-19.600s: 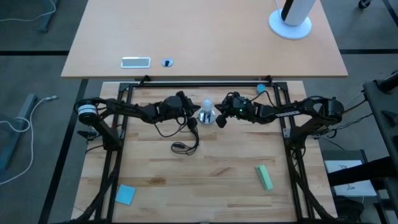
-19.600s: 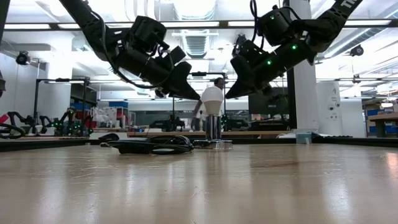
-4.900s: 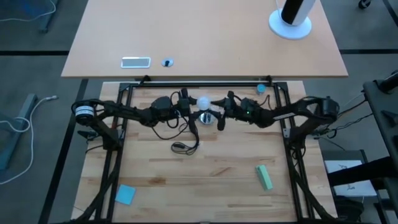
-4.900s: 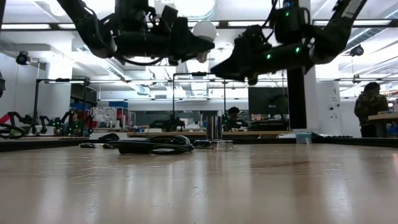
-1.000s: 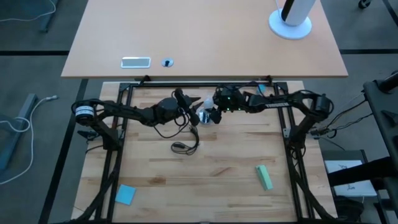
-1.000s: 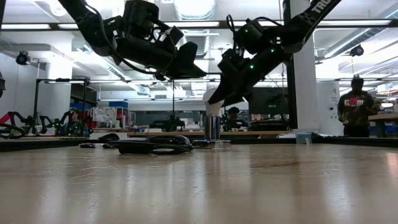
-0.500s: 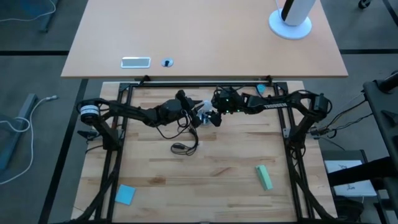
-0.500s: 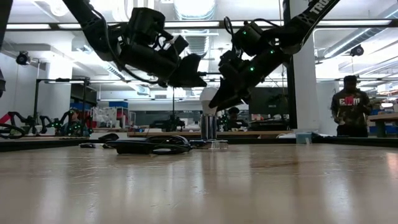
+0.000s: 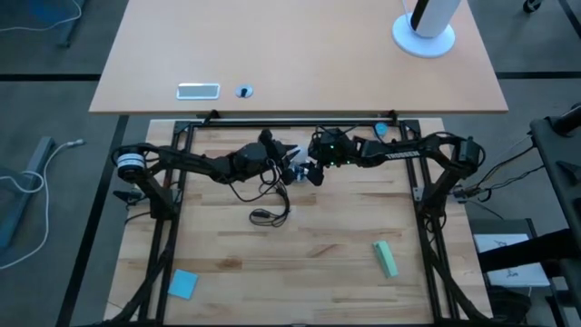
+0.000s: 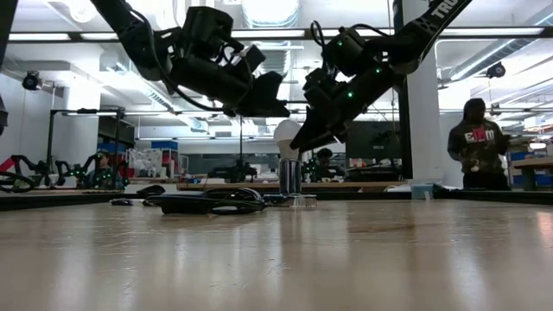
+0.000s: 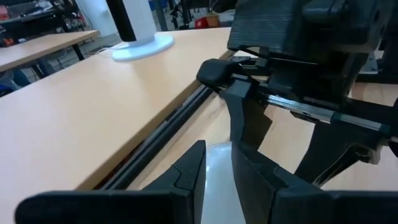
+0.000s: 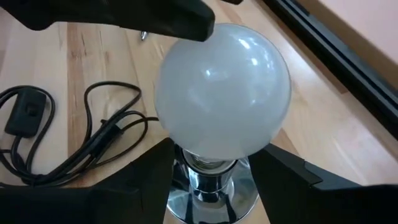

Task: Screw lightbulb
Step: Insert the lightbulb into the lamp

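Frosted-white pear-shaped lightbulb (image 12: pixel 222 90) stands upright in the round silver socket (image 12: pixel 214 190), near the wooden table's (image 9: pixel 318 263) far edge. Right gripper (image 12: pixel 211 171) jaws straddle its neck, released; left gripper (image 11: pixel 217 168) jaws flank the bulb, contact unclear.

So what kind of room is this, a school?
More likely a robotics lab or workshop. Another set of robot arms sits on a bench, monitors stand at the back, and a person works at a far table.
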Controlling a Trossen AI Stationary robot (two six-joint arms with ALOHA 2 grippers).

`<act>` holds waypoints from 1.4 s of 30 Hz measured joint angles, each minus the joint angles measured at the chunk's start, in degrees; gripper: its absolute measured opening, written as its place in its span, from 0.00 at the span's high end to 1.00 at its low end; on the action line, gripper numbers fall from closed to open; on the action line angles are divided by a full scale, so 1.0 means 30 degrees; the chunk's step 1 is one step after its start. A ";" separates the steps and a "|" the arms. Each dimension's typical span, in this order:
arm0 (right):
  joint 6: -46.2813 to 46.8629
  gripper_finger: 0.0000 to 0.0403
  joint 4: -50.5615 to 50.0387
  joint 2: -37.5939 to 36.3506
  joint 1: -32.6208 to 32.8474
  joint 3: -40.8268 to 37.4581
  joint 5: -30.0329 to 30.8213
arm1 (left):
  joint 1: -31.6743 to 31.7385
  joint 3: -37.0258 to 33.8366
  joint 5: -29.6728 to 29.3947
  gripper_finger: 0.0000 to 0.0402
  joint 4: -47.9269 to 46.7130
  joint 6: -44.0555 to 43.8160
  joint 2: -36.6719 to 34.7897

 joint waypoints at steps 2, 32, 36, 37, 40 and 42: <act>0.0092 0.50 -0.0183 0.0000 0.0000 0.0004 0.0000 | 0.0000 0.0000 0.0000 0.83 -0.0092 -0.0006 0.0000; 0.0620 0.49 -0.3766 -0.1678 -0.0790 0.0022 0.6417 | 0.0022 -0.0036 -0.0168 0.82 -0.0506 -0.0196 -0.0175; 0.2877 0.50 -0.3700 -0.1488 -0.2934 0.0266 0.4158 | 0.0022 -0.0036 -0.0188 0.84 -0.0545 -0.0531 -0.0182; 0.3190 0.50 -0.3697 -0.1312 -0.3434 0.0389 0.3369 | 0.0026 -0.0036 -0.0194 0.84 -0.0548 -0.0531 -0.0182; 0.3320 0.49 -0.3767 -0.0730 -0.4406 0.0870 0.2008 | 0.0044 -0.0036 -0.0211 0.86 -0.0580 -0.0531 -0.0182; 0.3250 0.47 -0.3777 -0.0314 -0.4843 0.1311 0.1430 | 0.0044 -0.0036 -0.0211 0.87 -0.0661 -0.0531 -0.0189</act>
